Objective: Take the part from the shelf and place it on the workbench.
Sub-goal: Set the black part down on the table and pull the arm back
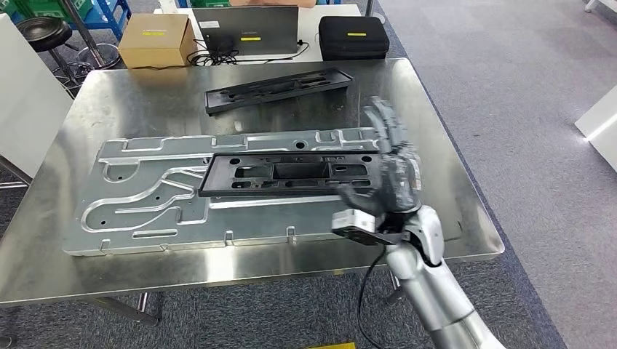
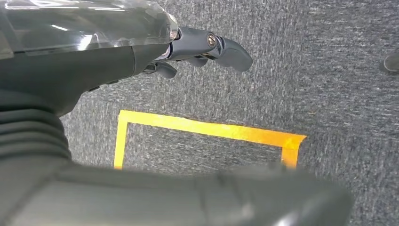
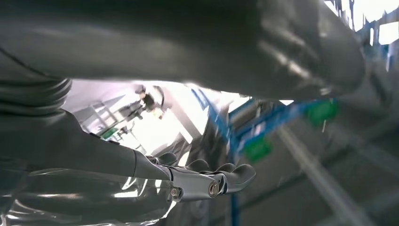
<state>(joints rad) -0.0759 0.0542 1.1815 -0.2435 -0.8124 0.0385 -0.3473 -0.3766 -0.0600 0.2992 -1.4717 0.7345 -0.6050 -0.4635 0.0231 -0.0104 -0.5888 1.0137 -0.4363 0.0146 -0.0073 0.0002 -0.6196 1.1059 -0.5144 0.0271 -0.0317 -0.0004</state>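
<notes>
A long black plastic part (image 1: 284,174) lies flat on a big machined aluminium plate (image 1: 145,196) on the steel workbench (image 1: 87,276). A second black part (image 1: 276,89) of the same kind lies at an angle farther back on the bench. My right hand (image 1: 393,171) is raised at the near part's right end, fingers spread and blurred, with nothing in it; its thumb reaches toward the part's corner. In the right wrist view the right hand (image 3: 207,181) has its fingers stretched out and bare. My left hand (image 2: 202,47) hangs over the carpet and holds nothing.
Behind the bench stand a cardboard box (image 1: 155,40), a laptop (image 1: 247,33) with cables and a black case (image 1: 353,36). A stool (image 1: 44,33) is at the back left and a white panel (image 1: 22,109) at the left edge. Yellow tape (image 2: 207,129) marks the grey carpet.
</notes>
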